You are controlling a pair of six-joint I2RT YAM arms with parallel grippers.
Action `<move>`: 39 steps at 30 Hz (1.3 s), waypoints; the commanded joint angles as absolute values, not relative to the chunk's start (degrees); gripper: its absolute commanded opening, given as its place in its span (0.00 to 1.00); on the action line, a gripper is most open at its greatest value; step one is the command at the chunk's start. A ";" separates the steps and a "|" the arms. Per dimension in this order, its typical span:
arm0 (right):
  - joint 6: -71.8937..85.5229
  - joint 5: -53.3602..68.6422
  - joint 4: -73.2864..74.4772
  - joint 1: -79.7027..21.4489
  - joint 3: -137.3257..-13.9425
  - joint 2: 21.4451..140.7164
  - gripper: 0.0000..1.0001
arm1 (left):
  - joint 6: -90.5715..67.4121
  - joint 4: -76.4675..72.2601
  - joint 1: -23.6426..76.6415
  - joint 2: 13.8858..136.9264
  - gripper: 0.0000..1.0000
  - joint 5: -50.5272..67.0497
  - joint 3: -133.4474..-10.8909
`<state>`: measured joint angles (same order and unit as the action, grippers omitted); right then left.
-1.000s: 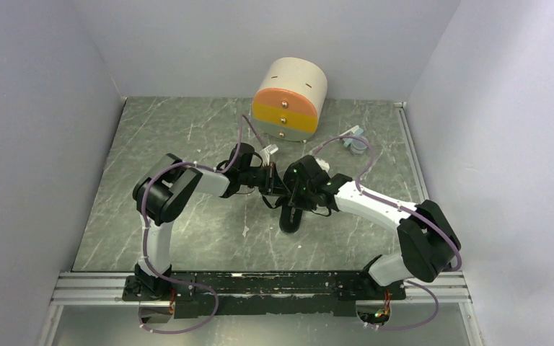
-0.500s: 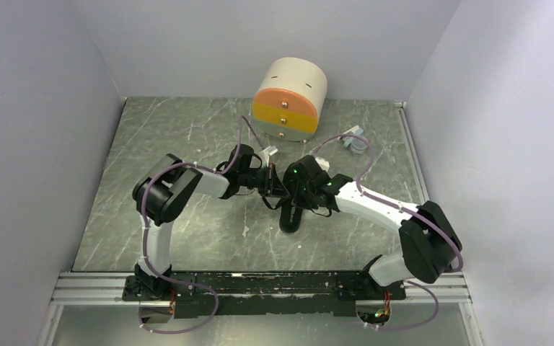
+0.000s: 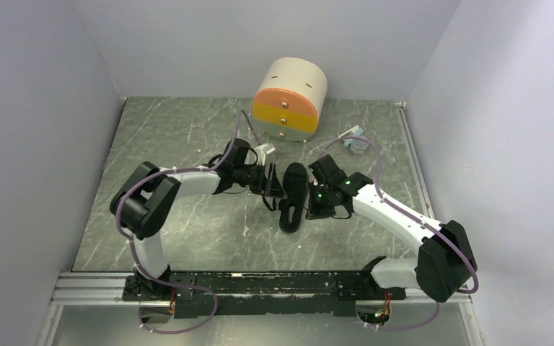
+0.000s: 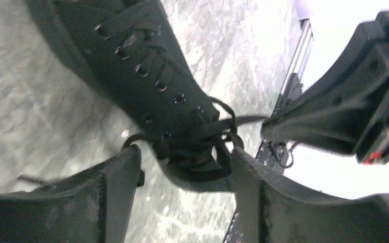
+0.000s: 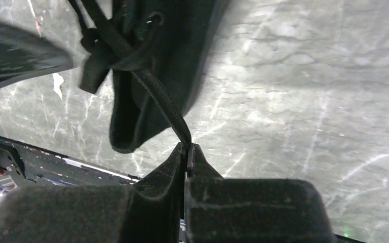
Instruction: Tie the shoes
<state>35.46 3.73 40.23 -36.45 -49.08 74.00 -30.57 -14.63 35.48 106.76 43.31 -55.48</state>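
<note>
The black lace-up shoe (image 3: 293,196) lies in the middle of the table, with a knot (image 4: 202,135) in its thin laces near the collar. My left gripper (image 3: 271,184) stands at the shoe's left side. In the left wrist view its fingers (image 4: 116,182) are spread wide with the shoe's heel end between them, gripping nothing. My right gripper (image 3: 311,204) is at the shoe's right side. It is shut on a lace end (image 5: 168,109) that runs taut from the knot (image 5: 109,50) to its fingertips (image 5: 187,148).
A round drawer box (image 3: 291,97) with orange, yellow and pale fronts stands at the back centre. A small clear object (image 3: 355,141) lies at the back right. The metal rail (image 3: 260,287) with the arm bases runs along the near edge. Grey walls close in three sides.
My left gripper has opened, let go of the lace and drawn back slightly. My right gripper has closed on the other lace end and pulled it to the right, uncovering the shoe.
</note>
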 commanded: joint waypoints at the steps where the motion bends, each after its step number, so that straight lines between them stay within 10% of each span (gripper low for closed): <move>1: 28.57 4.95 44.77 -31.14 -49.25 71.26 0.00 | -19.38 -0.38 32.70 99.13 0.87 34.87 -55.95; 5: 26.18 4.95 45.30 -27.72 -48.93 69.97 0.00 | -12.22 4.77 32.51 92.55 0.95 23.11 -52.82; 13: 25.03 7.47 42.91 -26.45 -48.64 70.46 0.00 | 7.44 5.62 38.39 96.14 0.60 25.57 -53.25; 31: 25.61 8.79 42.98 -26.40 -51.87 71.93 0.00 | 7.67 -7.28 42.53 107.90 0.58 31.41 -54.64; 36: 26.72 8.00 45.26 -26.40 -52.12 70.74 0.00 | 5.96 -2.27 42.41 105.02 0.08 20.17 -52.48; 39: 28.40 6.44 48.33 -26.39 -53.57 69.41 0.00 | 2.42 5.27 42.35 101.14 0.05 13.19 -51.46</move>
